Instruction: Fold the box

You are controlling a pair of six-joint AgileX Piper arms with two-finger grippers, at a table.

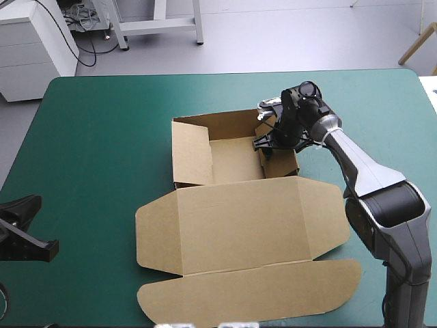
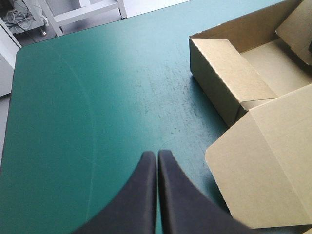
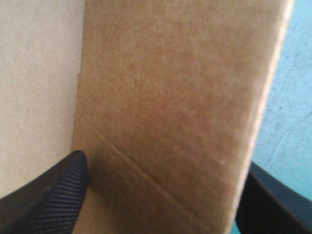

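Flat lid of the box nearest; right pincer wide astride its wall, left pincer closed.

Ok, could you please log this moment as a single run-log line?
box: open tray, lid flat | right claw: open, straddling tray's right wall | left claw: shut, over teal-green cover, clear of box

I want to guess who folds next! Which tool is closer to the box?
Right. The right tool straddles the right wall of the box; the left tool sits shut over bare teal-green cover, apart from it.
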